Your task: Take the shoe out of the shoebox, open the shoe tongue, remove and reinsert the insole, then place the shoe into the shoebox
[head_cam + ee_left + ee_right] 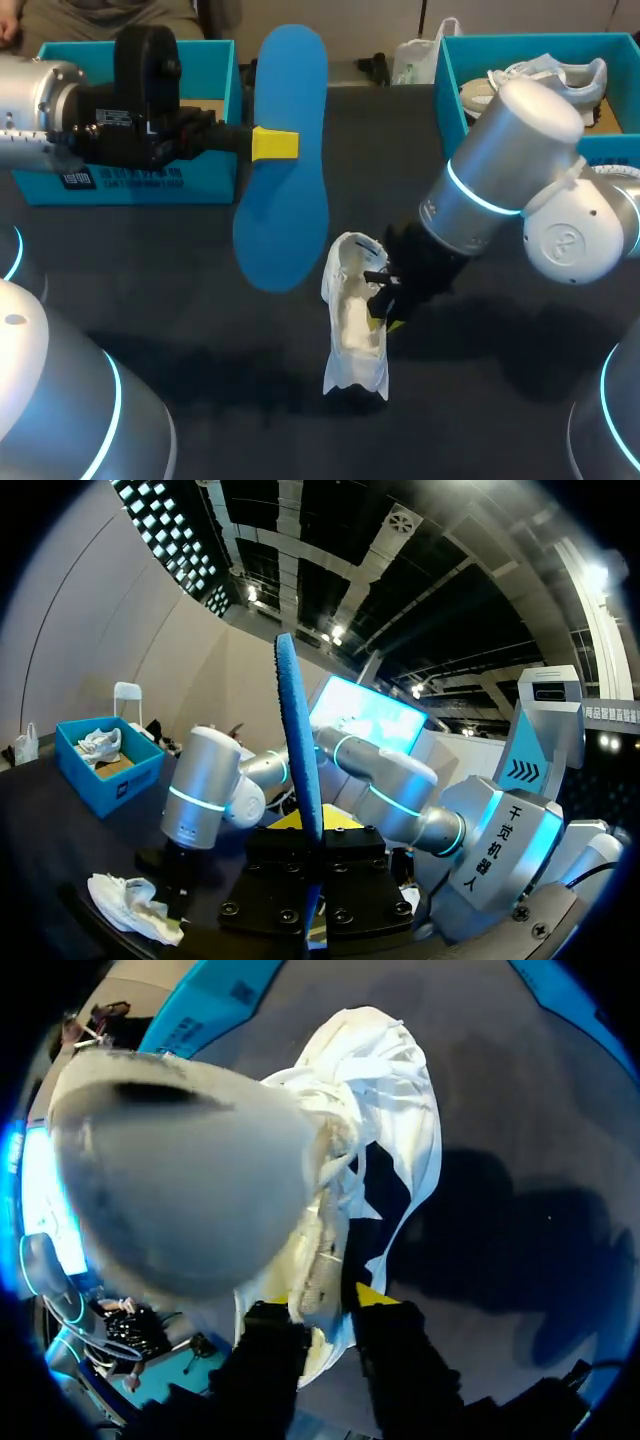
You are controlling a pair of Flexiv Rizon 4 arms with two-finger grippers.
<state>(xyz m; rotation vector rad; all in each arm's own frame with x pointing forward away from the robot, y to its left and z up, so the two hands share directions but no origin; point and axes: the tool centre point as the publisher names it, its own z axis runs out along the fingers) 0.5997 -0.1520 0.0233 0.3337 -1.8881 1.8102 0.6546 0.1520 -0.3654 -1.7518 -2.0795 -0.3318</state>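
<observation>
My left fingers [275,145] are clamping the blue insole [288,200], upper middle; it's looking light and floppy, so mid-edge suits. Meanwhile my right fingers [380,294] are pinching the soft white shoe [355,335] collar, centre.

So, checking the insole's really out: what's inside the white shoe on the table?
Inside the shoe only pale lining shows; the blue insole is held in the left gripper. The right gripper pinches the shoe's side wall, and the toe end is hidden.
</observation>
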